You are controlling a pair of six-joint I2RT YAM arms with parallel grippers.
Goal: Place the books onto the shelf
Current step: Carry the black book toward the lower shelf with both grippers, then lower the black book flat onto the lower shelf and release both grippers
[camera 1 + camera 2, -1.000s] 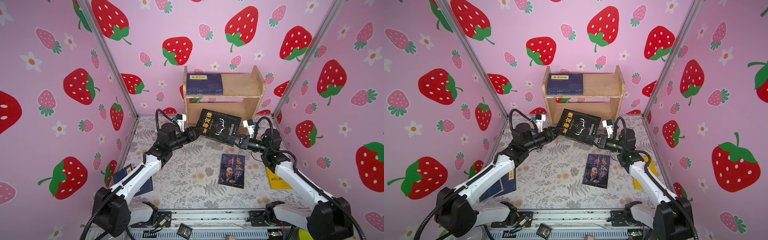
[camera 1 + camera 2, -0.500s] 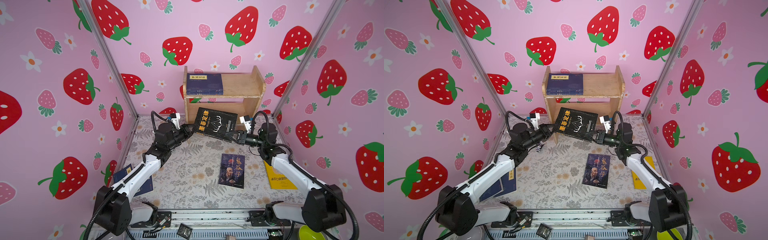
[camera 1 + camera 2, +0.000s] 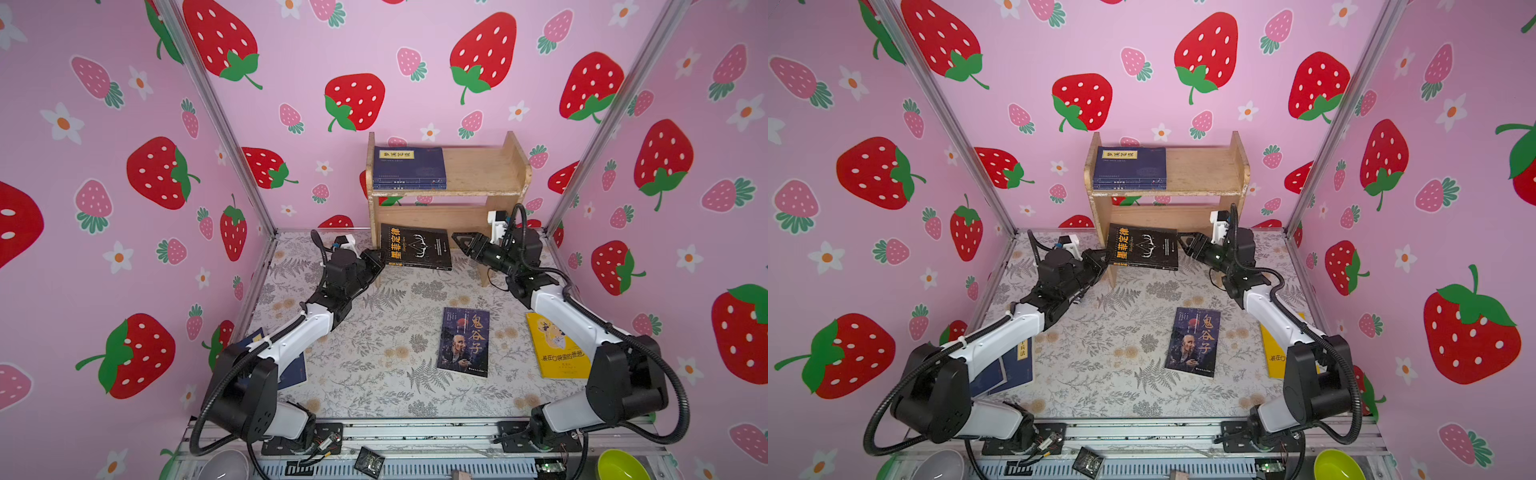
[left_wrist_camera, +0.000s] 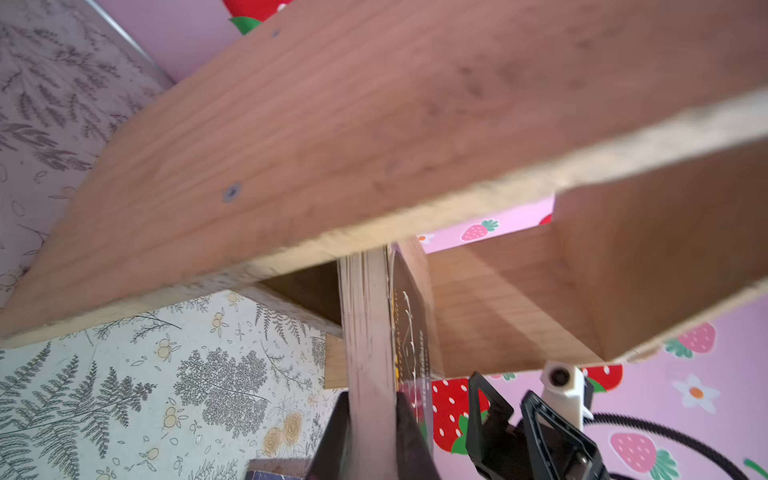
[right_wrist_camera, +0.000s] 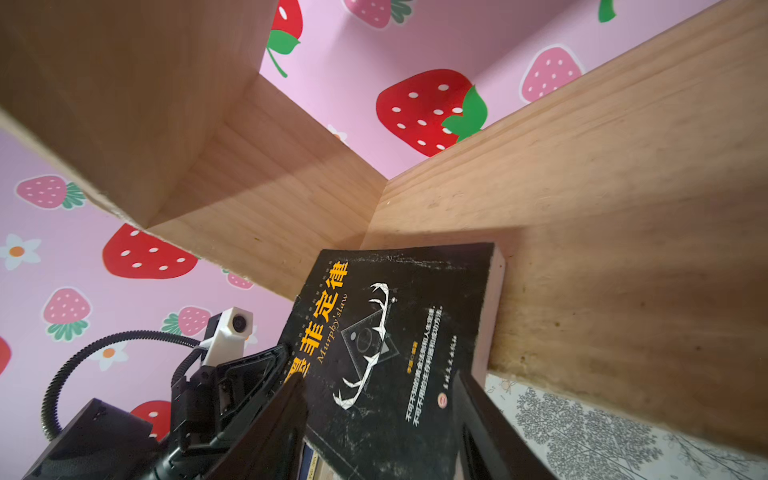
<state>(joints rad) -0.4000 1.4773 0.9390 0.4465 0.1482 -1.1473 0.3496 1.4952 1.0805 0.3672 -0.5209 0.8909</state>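
Observation:
The black book [image 3: 415, 247] [image 3: 1144, 247] [image 5: 395, 340] with gold characters and antlers tilts at the mouth of the wooden shelf's [image 3: 478, 170] [image 3: 1200, 170] [image 4: 374, 124] lower tier. My left gripper [image 3: 376, 259] [image 3: 1102, 257] [image 4: 370, 419] is shut on its left edge. My right gripper [image 3: 459, 241] [image 3: 1183, 241] [image 5: 382, 415] stands open at the book's right edge, fingers [image 5: 473, 399] apart from it. Navy books [image 3: 409, 166] [image 3: 1129, 166] lie on the top tier. On the floor lie a dark book with an old man's face [image 3: 464, 340] [image 3: 1196, 340], a yellow book [image 3: 557, 353] and a navy book [image 3: 1013, 365] under my left arm.
Pink strawberry walls close in on three sides, with metal corner posts beside the shelf. A green bowl [image 3: 623, 467] and a grey bowl [image 3: 224, 465] sit below the front rail. The shelf's right leg [image 3: 484, 276] stands just under my right wrist.
Both arms carried the black book back and down to the lower tier. The left gripper closed on its left edge, then the right gripper opened and let go.

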